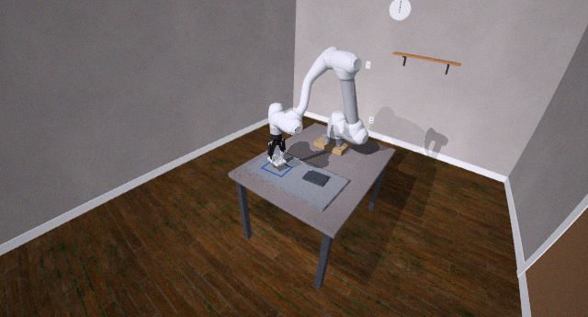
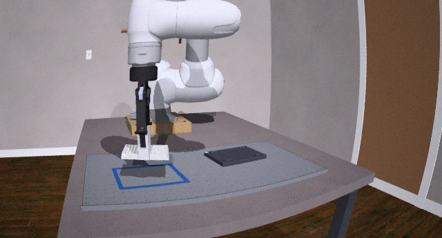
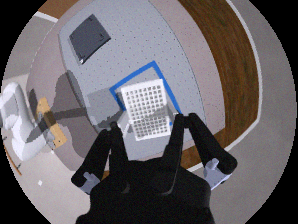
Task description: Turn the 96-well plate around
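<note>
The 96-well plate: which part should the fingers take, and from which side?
From straight above, fingers closing on its two long side walls at mid-length, as the gripper does now. The 96-well plate is flat, low and level over the blue outline; only its sides offer parallel faces.

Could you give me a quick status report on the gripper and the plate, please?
Gripper shut on the 96-well plate, held level above the blue B1 outline. Nest N1 vacant. Nothing in the way below.
</note>
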`<state>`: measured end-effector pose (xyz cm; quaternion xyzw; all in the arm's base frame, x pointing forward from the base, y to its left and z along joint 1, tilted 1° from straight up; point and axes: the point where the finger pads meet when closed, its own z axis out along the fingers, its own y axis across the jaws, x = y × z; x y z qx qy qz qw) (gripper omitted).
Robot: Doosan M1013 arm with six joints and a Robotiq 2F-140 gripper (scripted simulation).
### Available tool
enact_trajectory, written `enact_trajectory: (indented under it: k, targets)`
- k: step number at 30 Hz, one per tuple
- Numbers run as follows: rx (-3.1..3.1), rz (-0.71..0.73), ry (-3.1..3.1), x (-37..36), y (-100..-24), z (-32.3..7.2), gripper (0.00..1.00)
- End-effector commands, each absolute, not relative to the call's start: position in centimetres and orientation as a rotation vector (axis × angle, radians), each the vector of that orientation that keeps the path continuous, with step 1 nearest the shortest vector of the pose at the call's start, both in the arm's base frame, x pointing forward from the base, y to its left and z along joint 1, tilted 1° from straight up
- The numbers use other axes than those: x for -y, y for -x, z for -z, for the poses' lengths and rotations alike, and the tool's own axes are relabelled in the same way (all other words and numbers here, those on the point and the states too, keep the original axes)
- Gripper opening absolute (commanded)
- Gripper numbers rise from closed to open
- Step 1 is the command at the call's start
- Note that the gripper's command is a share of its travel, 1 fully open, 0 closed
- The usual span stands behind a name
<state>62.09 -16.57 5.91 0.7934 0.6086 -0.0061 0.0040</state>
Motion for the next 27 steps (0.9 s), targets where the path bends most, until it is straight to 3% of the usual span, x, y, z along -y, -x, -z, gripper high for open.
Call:
enact_trajectory:
  k: [1, 27]
  targets:
    - [-1.907, 0.019, -2.486, 16.57, -62.09, -5.92, 0.00]
    - [-1.907, 0.019, -2.486, 16.58, -62.08, -4.92, 0.00]
